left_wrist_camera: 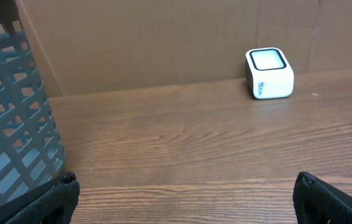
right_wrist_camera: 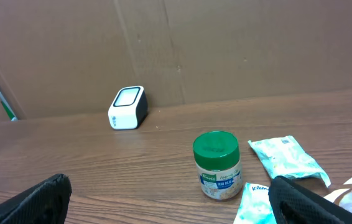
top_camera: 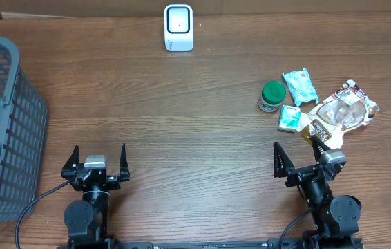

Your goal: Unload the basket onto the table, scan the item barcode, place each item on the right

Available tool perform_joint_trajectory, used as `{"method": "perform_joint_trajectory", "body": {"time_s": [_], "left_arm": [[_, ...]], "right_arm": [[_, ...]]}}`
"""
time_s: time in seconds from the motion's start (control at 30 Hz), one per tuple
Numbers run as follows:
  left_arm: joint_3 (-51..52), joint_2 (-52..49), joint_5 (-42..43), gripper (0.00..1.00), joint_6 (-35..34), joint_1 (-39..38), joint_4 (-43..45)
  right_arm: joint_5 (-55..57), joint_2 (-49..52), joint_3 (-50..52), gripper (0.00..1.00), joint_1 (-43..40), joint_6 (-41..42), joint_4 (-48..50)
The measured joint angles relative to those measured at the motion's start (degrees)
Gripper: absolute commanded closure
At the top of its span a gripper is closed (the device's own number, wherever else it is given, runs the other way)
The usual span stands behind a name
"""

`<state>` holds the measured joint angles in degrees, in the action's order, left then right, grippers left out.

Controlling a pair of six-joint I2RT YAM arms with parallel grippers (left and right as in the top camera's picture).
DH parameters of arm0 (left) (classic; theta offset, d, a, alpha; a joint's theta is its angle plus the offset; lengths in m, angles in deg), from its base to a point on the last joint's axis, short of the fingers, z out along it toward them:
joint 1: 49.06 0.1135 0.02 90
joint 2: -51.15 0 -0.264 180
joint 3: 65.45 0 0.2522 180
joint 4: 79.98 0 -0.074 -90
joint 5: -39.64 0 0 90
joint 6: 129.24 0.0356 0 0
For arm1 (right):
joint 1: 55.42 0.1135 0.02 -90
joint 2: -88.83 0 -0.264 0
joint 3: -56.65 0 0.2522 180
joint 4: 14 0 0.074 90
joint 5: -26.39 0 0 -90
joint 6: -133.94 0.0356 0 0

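The left hand point(top_camera: 99, 156) stands with its 2 fingers spread as wide as they go, holding nothing and touching nothing. It sits at the near edge of the bench point(top_camera: 182, 131), just beside a grey plastic basket point(top_camera: 2, 117) on its left. In the left wrist view only bare wood lies between the fingertips point(left_wrist_camera: 61, 199).

The right hand point(top_camera: 298, 155) is equally wide apart and empty. In the overhead view its right finger point(top_camera: 320, 144) overlaps the near end of a clear snack packet point(top_camera: 344, 109); whether they touch cannot be told.

The items to scan lie in a cluster just ahead and to the right of the right hand: a green-lidded jar point(top_camera: 273, 96) standing upright, 2 teal tissue packs point(top_camera: 300, 86) lying flat, 1 beyond the jar and 1 point(top_camera: 290, 118) nearer the hand, and the snack packet furthest right.

The white barcode scanner point(top_camera: 178, 28) stands at the far edge of the bench, near the cardboard wall, well apart from both hands and from the cluster, roughly midway between the arms.
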<state>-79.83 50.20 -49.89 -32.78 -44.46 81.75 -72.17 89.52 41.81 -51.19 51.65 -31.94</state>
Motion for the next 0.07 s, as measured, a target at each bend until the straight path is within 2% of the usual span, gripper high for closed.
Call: {"method": "perform_joint_trajectory", "body": {"time_s": [0.07], "left_arm": [[0.00,0.00,-0.02,0.00,-0.02,0.00,0.00]], "right_arm": [[0.00,0.00,0.00,0.00,0.00,0.00,0.04]]}}
